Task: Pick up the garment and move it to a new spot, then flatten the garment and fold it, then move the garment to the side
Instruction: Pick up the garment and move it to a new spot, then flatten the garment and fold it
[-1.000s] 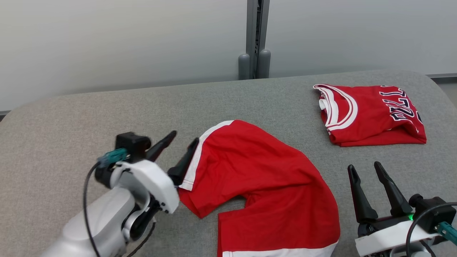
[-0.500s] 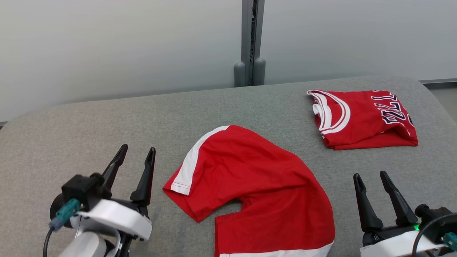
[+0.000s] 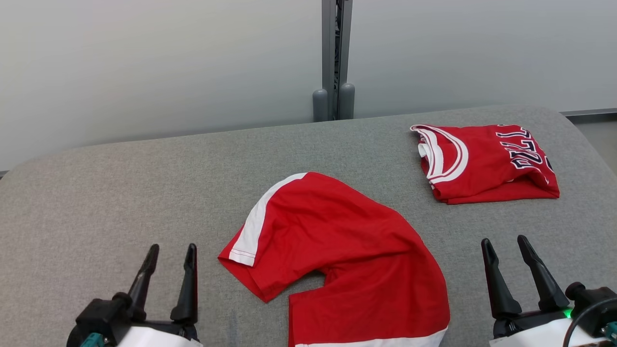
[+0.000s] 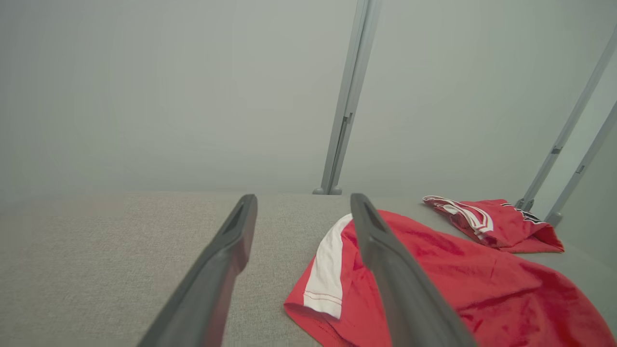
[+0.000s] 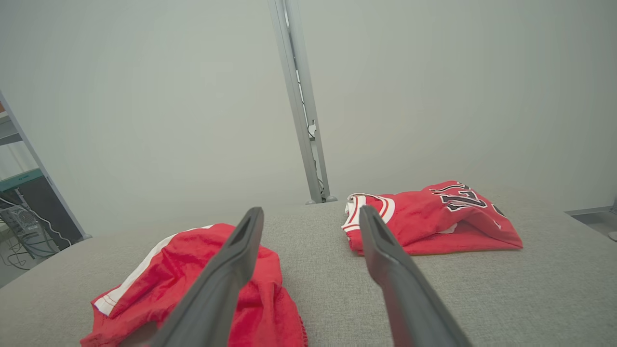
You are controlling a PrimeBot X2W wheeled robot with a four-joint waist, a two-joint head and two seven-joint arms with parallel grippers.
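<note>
One folded jersey (image 3: 484, 161) lies well beyond the shorts (image 3: 347, 241).

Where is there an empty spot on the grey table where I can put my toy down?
Biggest bare patch: the left half of the table, between the wall, the red shorts and the left gripper. A narrower strip runs between the shorts and the folded jersey. Crowded: front middle, where the shorts spread, and back right, where the jersey lies.

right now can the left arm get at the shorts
Probably yes: the left tool is open and empty, the shorts lie close to its right, and nothing stands between them.
</note>
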